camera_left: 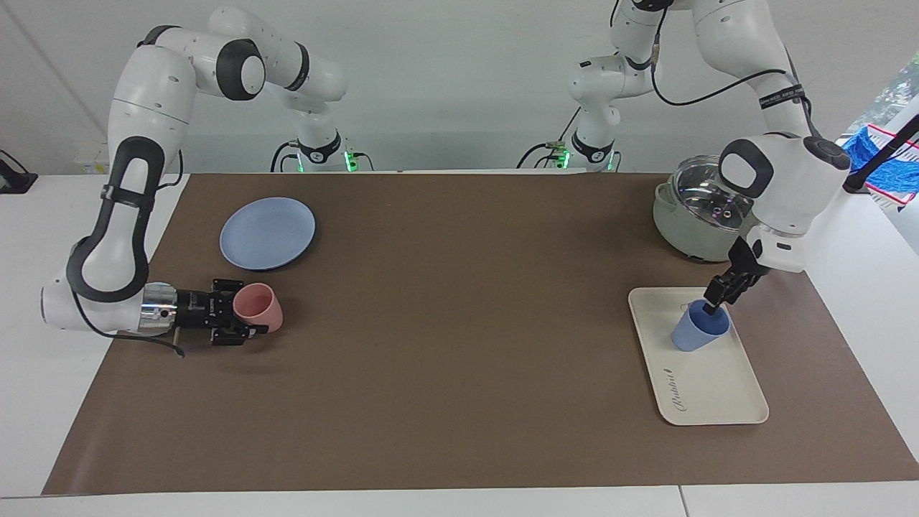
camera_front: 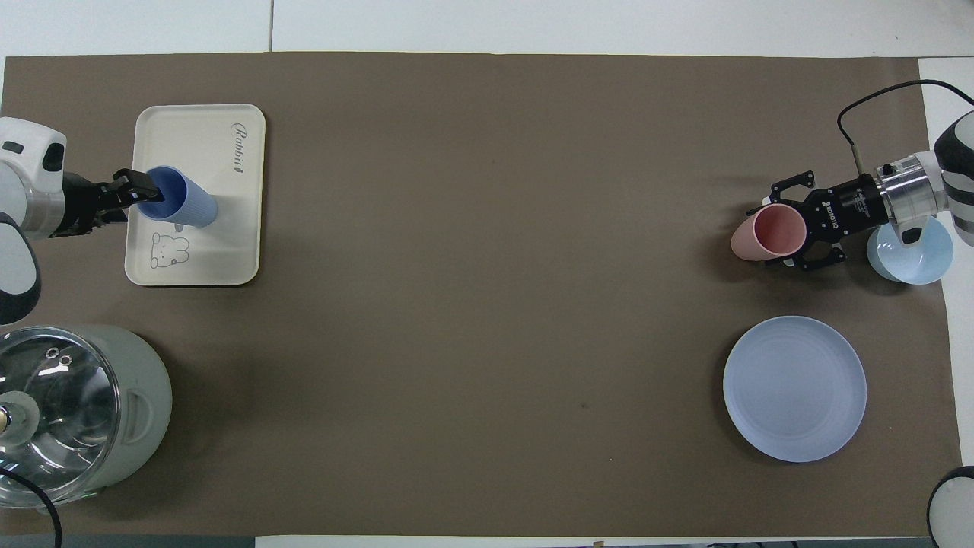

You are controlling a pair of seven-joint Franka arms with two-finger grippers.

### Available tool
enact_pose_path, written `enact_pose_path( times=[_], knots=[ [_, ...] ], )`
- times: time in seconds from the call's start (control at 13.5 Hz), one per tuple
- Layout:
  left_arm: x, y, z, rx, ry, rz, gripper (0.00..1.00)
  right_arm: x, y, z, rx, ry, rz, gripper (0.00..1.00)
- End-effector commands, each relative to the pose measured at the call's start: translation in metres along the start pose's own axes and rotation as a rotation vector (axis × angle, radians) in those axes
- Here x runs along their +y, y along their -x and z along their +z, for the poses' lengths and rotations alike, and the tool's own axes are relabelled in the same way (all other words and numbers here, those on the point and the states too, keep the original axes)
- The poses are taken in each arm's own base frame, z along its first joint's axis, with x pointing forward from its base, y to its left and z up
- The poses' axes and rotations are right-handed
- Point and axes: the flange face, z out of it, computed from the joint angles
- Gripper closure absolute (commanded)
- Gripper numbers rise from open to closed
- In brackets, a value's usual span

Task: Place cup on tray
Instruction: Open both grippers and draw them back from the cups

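Note:
The periwinkle-blue cup [camera_left: 695,332] [camera_front: 190,204] stands upright, with its base on the cream-white tray [camera_left: 718,391] [camera_front: 236,228], toward the left arm's end of the table. My left gripper [camera_left: 715,307] [camera_front: 143,193] is opening at the cup's rim, one finger inside and one outside. My right gripper [camera_left: 240,314] [camera_front: 787,228] is at the right arm's end of the table. Its fingers are open around a pink tumbler [camera_left: 260,307] [camera_front: 765,234] that stands upright.
A round blue plate [camera_left: 267,233] [camera_front: 794,388] lies nearer to the robots than the pink tumbler. A light-blue bowl [camera_front: 917,255] sits under the right wrist. A grey pot with a glass lid [camera_left: 693,215] [camera_front: 68,411] stands nearer to the robots than the tray.

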Motion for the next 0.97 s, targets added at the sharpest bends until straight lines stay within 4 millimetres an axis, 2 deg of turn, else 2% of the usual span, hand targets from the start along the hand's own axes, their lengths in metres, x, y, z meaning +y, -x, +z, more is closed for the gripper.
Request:
enact_pose_path(
  times=[0.0,0.15,0.3,0.37,0.52,0.67,0.74,0.89],
  knots=[
    [0.014,-0.001,-0.041,-0.058,-0.051,0.162,0.0,0.004,-0.007,-0.008,0.013,0.015,-0.017,0.0],
    [0.033,0.011,-0.058,-0.091,-0.064,0.309,0.0,0.009,-0.018,-0.016,0.046,0.006,-0.005,0.0],
    [0.041,0.023,-0.077,-0.128,-0.081,0.408,0.0,0.015,-0.023,-0.028,0.06,0.001,-0.008,0.0],
    [0.044,0.021,-0.09,-0.133,-0.08,0.423,0.0,0.018,-0.025,-0.037,0.075,-0.004,-0.011,0.0],
    [0.056,0.014,-0.128,-0.175,-0.096,0.441,0.0,0.013,-0.015,-0.064,0.14,0.004,-0.044,0.0],
    [0.065,0.01,-0.152,-0.202,-0.097,0.449,0.0,0.002,0.018,-0.078,0.229,0.06,-0.176,0.0],
    [0.068,0.011,-0.163,-0.22,-0.097,0.449,0.0,0.001,0.041,-0.091,0.29,0.094,-0.275,0.0],
    [0.073,0.01,-0.167,-0.218,-0.093,0.44,0.0,-0.003,0.087,-0.106,0.383,0.164,-0.428,0.0]
  ],
)
